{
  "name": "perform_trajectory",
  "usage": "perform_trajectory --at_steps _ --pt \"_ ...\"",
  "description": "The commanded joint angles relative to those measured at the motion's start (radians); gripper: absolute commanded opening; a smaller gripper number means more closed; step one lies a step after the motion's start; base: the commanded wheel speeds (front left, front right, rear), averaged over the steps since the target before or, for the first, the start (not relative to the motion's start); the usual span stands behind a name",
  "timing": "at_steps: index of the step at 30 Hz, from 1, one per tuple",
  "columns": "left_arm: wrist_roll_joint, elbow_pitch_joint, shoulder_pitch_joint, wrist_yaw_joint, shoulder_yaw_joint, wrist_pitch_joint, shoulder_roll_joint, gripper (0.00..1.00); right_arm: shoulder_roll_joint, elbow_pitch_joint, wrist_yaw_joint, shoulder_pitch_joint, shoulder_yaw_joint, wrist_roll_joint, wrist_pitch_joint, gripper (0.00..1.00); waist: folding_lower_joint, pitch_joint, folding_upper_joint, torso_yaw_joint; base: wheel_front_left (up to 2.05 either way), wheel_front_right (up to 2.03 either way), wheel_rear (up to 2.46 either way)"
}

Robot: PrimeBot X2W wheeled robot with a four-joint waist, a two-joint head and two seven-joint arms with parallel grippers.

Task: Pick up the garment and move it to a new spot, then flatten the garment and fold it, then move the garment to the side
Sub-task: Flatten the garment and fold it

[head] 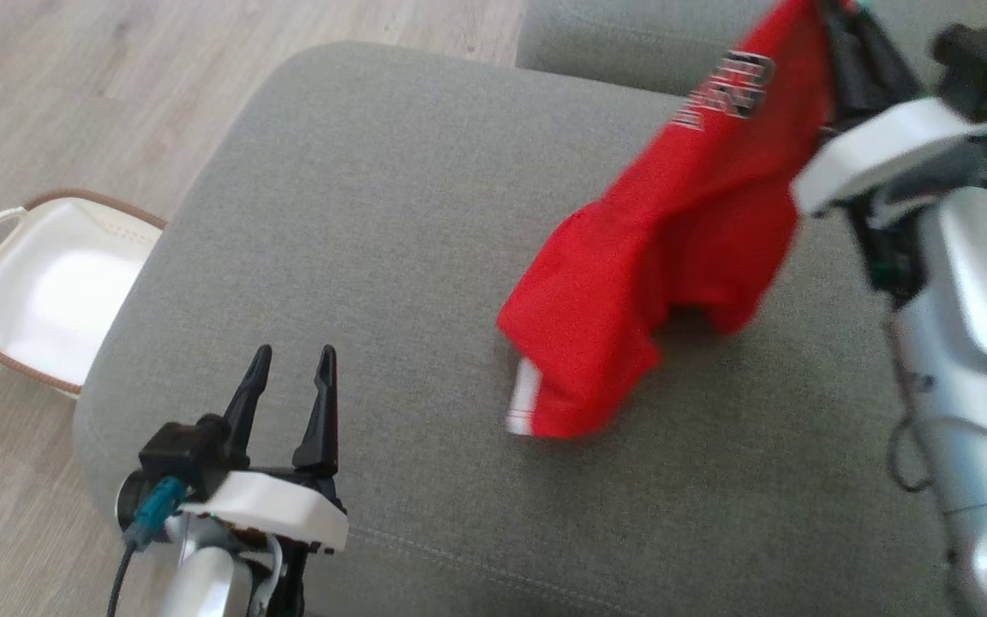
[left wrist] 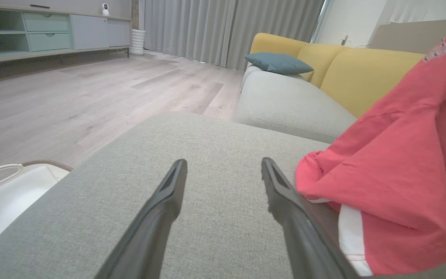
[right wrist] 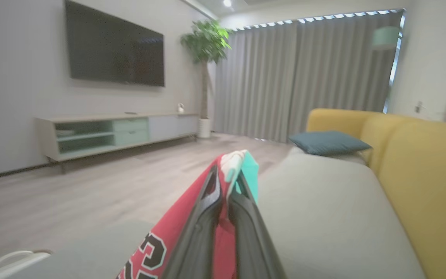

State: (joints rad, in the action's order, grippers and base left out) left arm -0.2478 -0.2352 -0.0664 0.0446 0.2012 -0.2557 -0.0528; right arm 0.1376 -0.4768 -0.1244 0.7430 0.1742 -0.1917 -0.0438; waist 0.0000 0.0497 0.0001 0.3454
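Observation:
A red garment with white trim and a printed number hangs over the grey sofa cushion, its lower end brushing the fabric. My right gripper is shut on its top edge at the upper right of the head view; in the right wrist view the fingers pinch red cloth with a teal and white hem. Near the cushion's front left corner, my left gripper stands open and holds nothing. In the left wrist view the garment hangs just right of the open left gripper.
A white basket with a brown rim sits on the wood floor left of the cushion. A second grey seat, a yellow backrest and a blue pillow lie beyond. A TV cabinet stands across the room.

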Motion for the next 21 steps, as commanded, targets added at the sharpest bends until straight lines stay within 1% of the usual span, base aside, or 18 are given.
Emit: perform_trajectory --at_steps 1,5,6,7,8,9,12,15,21 --pt "0.005 0.029 -0.044 0.001 -0.032 -0.006 0.002 1.00 0.026 -0.014 -0.006 0.016 -0.021 0.024 -0.003 0.00 0.0000 0.018 -0.0001 -0.008 0.00 0.00 0.00" --pt "0.005 0.030 -0.060 0.007 -0.026 -0.006 0.002 1.00 0.082 -0.145 -0.006 0.068 -0.085 0.090 -0.013 0.00 0.0000 0.046 -0.0001 -0.020 0.00 0.00 0.00" --pt "0.006 0.029 -0.069 0.009 -0.024 -0.006 0.002 1.00 0.095 -0.212 -0.006 0.105 -0.111 0.125 -0.024 0.19 0.0000 0.060 -0.0001 -0.026 0.00 0.00 0.00" --pt "0.006 0.028 -0.074 0.010 -0.022 -0.006 0.002 1.00 0.101 -0.245 -0.006 0.122 -0.124 0.145 -0.032 0.52 0.0000 0.065 -0.0001 -0.029 0.00 0.00 0.00" --pt "0.006 0.027 -0.079 0.011 -0.019 -0.006 0.002 1.00 0.107 -0.276 -0.006 0.139 -0.136 0.169 -0.042 0.92 0.0000 0.070 -0.0001 -0.032 0.00 0.00 0.00" --pt "0.005 0.027 -0.083 0.011 -0.017 -0.006 0.002 1.00 0.108 -0.304 -0.006 0.154 -0.149 0.191 -0.052 1.00 0.0000 0.075 -0.0001 -0.035 0.00 0.00 0.00" --pt "0.001 0.025 -0.091 0.008 -0.014 -0.006 0.002 1.00 0.093 -0.375 -0.006 0.193 -0.186 0.242 -0.083 1.00 0.0000 0.082 -0.0001 -0.051 0.00 0.00 0.00" --pt "-0.001 0.022 -0.096 0.006 -0.014 -0.006 0.002 1.00 0.068 -0.423 -0.006 0.211 -0.200 0.280 -0.114 1.00 0.0000 0.082 -0.0001 -0.073 0.00 0.00 0.00" --pt "-0.002 0.028 -0.103 0.002 -0.022 -0.006 0.002 1.00 0.048 -0.465 -0.006 0.215 -0.166 0.302 -0.156 1.00 0.0000 0.068 -0.0001 -0.124 0.00 0.00 0.00"
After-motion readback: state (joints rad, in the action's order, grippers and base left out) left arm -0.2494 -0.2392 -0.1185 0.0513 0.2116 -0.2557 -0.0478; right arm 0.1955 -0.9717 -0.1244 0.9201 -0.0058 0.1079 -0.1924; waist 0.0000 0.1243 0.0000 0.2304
